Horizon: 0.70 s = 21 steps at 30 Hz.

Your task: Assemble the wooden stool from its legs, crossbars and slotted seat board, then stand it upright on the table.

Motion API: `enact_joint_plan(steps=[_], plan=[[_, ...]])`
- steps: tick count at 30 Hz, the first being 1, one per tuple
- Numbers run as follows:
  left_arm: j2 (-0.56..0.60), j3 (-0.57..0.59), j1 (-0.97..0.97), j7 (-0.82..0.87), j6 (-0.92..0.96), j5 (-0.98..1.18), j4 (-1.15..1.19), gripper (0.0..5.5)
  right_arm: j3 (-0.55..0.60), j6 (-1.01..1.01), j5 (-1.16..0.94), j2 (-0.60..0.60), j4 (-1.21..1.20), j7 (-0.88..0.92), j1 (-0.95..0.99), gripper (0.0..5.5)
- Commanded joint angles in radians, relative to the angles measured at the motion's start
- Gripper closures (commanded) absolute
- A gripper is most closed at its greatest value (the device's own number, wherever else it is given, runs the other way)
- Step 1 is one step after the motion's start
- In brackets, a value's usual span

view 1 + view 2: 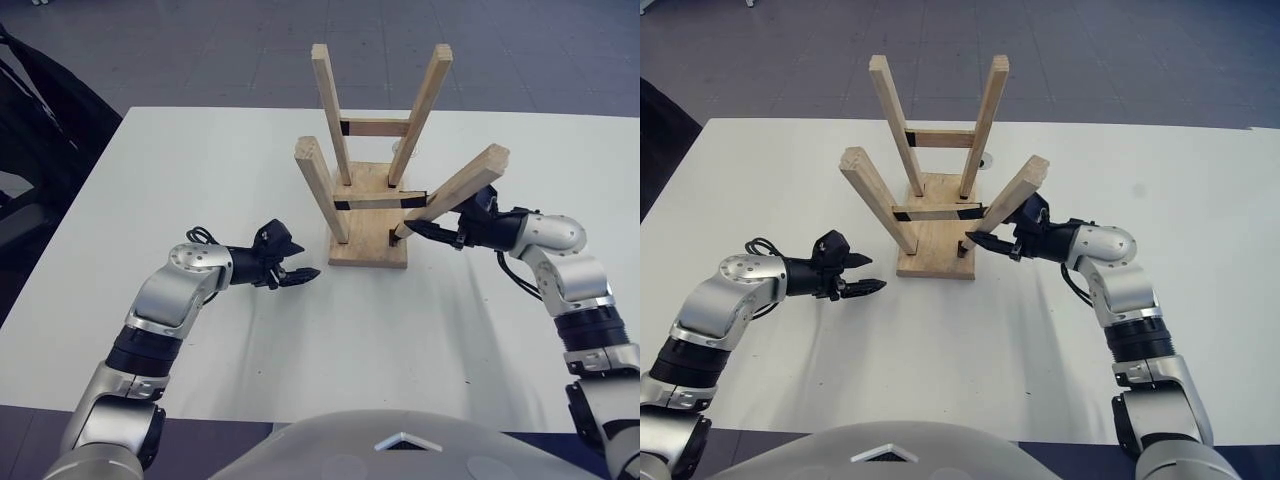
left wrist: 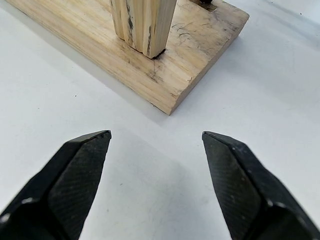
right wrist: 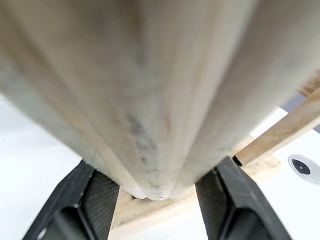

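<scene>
On the tabletop [image 1: 200, 200], your right hand [image 1: 425, 228] gripped the tilted leg [image 1: 460, 185] at the seat board [image 1: 368, 252], left hand [image 1: 303, 274] wide; forcing it risked toppling the legs.

The white table [image 1: 200, 180] bears the slotted seat board [image 1: 370, 252] lying flat near its middle.

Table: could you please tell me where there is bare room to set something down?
The table is bare in the wide near strip in front of the seat board, and at far left beyond the open left tool. It is crowded around the board, where the right tool grips the leaning leg.
</scene>
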<state>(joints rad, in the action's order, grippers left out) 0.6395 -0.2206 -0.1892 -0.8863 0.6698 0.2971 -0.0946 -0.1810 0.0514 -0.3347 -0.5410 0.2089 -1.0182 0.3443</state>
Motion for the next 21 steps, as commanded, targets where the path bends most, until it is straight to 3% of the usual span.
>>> enact_joint_plan(steps=[1, 8, 17, 21], plan=[[0.020, 0.004, 0.005, -0.001, 0.002, -0.017, -0.003, 2.11, -0.067, -0.027, 0.092, -0.008, 0.073, -0.051, -0.043, 3.46], [0.026, 0.024, 0.026, 0.008, -0.007, -0.020, 0.000, 2.11, -0.191, -0.149, 0.177, -0.100, 0.086, -0.186, -0.142, 3.46], [0.053, 0.071, 0.051, 0.005, -0.033, -0.022, 0.031, 2.11, -0.207, 0.207, -0.137, -0.214, -0.319, -0.223, -0.363, 3.46], [0.035, 0.074, 0.045, 0.023, -0.032, -0.026, 0.026, 2.11, -0.208, 0.154, -0.051, -0.230, -0.300, -0.176, -0.383, 3.46]])
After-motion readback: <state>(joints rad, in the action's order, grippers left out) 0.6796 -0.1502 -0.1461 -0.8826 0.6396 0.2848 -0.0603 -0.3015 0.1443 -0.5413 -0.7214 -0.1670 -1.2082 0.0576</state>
